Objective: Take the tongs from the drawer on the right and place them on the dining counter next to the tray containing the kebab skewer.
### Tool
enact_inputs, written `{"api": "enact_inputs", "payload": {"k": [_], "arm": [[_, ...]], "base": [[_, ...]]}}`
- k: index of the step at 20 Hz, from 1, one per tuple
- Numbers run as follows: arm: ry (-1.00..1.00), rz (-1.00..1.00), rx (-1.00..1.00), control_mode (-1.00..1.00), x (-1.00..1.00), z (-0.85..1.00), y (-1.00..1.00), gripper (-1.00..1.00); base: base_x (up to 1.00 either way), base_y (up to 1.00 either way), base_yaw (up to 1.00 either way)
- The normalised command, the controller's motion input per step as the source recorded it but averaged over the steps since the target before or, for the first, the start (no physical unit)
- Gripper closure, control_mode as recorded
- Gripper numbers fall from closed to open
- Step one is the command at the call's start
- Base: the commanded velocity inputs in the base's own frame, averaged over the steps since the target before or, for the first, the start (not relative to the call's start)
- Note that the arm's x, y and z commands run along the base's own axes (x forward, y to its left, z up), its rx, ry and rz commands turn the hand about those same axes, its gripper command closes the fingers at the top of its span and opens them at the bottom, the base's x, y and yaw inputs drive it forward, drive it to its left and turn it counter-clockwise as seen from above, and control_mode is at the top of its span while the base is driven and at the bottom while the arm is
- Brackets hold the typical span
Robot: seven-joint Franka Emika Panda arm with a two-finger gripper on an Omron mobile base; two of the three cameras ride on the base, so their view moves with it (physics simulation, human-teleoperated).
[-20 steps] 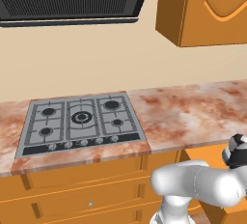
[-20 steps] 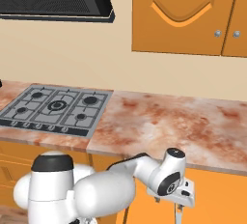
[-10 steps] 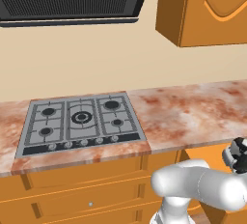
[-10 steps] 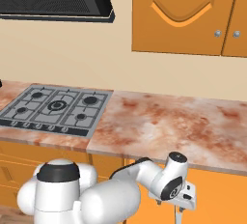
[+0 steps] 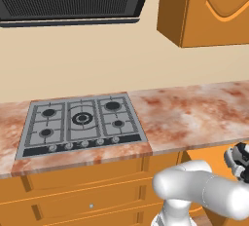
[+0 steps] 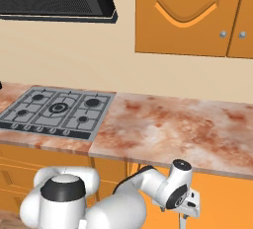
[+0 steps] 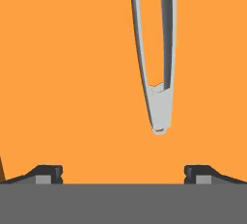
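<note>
The slim grey metal tongs lie on the orange inner floor of the drawer, their joined end toward me and the two arms running off the hand view's top edge. My gripper hovers open over them, its dark fingertips spread wide, with the joined end a little above and right of the gap's middle. In the base views my hand hangs low in front of the cabinets, below the counter's edge, and in the left one it also sits at the right edge. The dining counter and the tray are out of view.
A marbled counter carries a gas hob on its left part. A dark extractor hood hangs above the hob, and orange wall cabinets hang to the right. Orange drawer fronts run under the counter.
My hand has sunk a little lower in front of the cabinets, and the arm has folded down with it. The counter and hob have not shifted.
</note>
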Motion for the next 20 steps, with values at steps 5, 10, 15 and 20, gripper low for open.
{"api": "enact_inputs", "payload": {"k": [5, 10, 15, 20], "arm": [[0.00, 0.00, 0.00, -1.00, 0.09, -0.14, 0.00, -1.00], [0.00, 0.00, 0.00, -1.00, 0.08, -0.13, 0.00, -1.00], [0.00, 0.00, 0.00, -1.00, 0.09, -0.10, -0.06, -1.00], [0.00, 0.00, 0.01, -1.00, 0.12, -0.10, -0.20, -1.00]], "base": [[0.00, 0.00, 0.00], [0.00, 0.00, 0.00], [0.00, 0.00, 0.00], [0.00, 0.00, 0.00]]}}
